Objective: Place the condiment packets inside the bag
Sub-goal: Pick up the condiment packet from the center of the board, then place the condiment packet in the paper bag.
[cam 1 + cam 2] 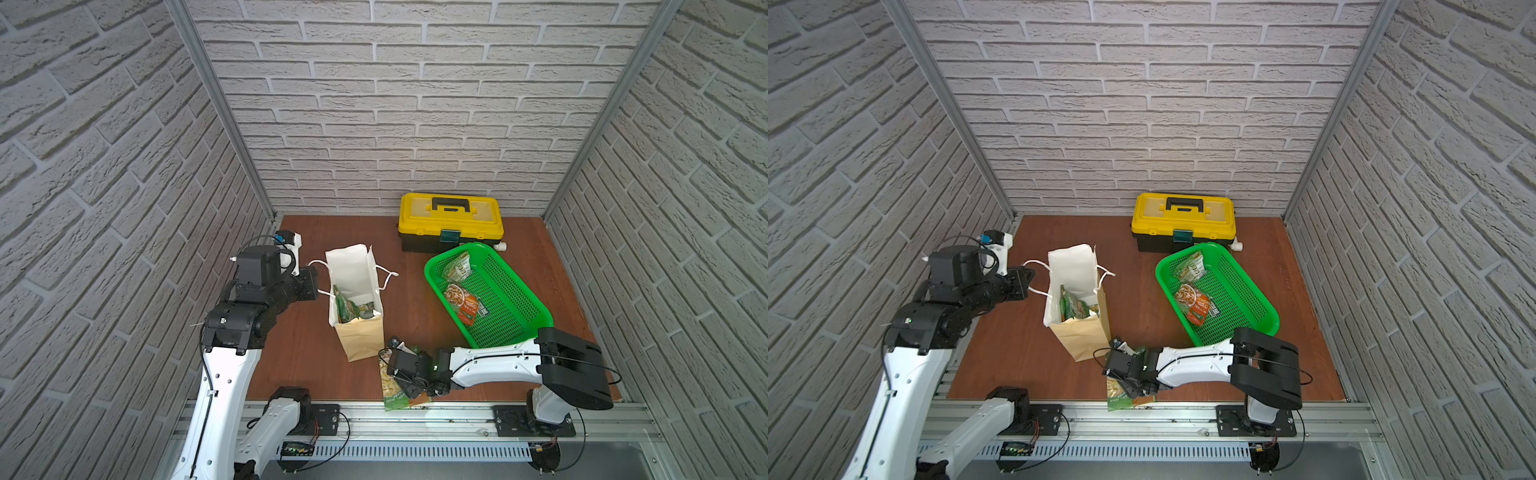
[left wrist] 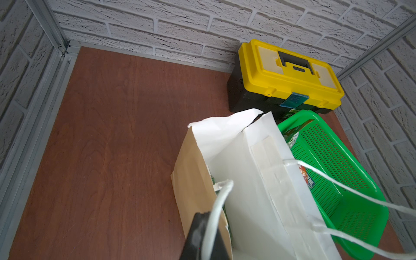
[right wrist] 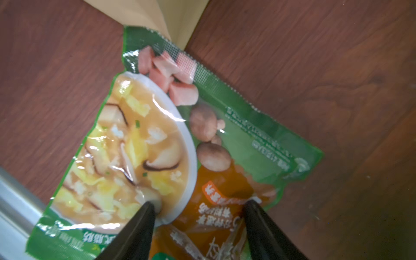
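We see the bag (image 1: 360, 338) standing open on the table (image 1: 299, 357), tan kraft outside, white inside, with green packets (image 1: 347, 309) in its bottom. The left gripper (image 1: 311, 283) is closed on one white cord handle (image 2: 216, 202). Two further packets (image 1: 465, 305) lie in the green basket (image 1: 519, 299). At the table's front edge, near the bag, a glossy soup-picture packet (image 3: 157, 146) lies flat. The right gripper (image 3: 200, 203) has its jaws partly apart, both tips on the packet's face.
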`<control>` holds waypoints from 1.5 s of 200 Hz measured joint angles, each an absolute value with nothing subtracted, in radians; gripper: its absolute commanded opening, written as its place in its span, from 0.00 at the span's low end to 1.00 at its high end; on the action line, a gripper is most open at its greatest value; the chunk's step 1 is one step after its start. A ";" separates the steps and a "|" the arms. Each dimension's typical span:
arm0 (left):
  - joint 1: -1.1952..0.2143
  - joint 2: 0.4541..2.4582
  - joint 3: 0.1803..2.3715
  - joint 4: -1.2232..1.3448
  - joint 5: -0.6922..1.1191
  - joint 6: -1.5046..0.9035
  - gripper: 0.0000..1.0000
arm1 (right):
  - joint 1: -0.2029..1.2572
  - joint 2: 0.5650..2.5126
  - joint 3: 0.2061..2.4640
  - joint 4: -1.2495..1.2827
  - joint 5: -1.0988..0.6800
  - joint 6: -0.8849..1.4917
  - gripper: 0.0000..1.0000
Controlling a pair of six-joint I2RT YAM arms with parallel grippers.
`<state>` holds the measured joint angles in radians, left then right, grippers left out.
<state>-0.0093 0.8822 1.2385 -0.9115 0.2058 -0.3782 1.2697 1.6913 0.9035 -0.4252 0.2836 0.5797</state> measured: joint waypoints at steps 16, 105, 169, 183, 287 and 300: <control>-0.009 0.882 1.238 -0.911 0.206 -0.378 0.07 | 1.269 1.695 0.900 -0.421 0.319 0.588 0.03; -0.009 0.878 1.230 -0.908 0.206 -0.378 0.07 | 1.230 1.367 0.859 -0.668 0.428 0.622 0.02; -0.009 0.878 1.230 -0.908 0.207 -0.382 0.07 | 1.140 1.177 1.320 -0.797 0.448 0.472 0.03; -0.009 0.878 1.230 -0.907 0.207 -0.385 0.07 | 1.137 1.218 1.448 -0.816 0.425 0.434 0.03; -0.009 0.847 1.230 -0.917 0.201 -0.388 0.07 | 1.098 1.753 1.920 -0.666 0.035 0.427 0.03; -0.009 0.842 1.230 -0.921 0.198 -0.389 0.07 | 1.070 1.782 1.891 -0.627 0.002 0.459 0.03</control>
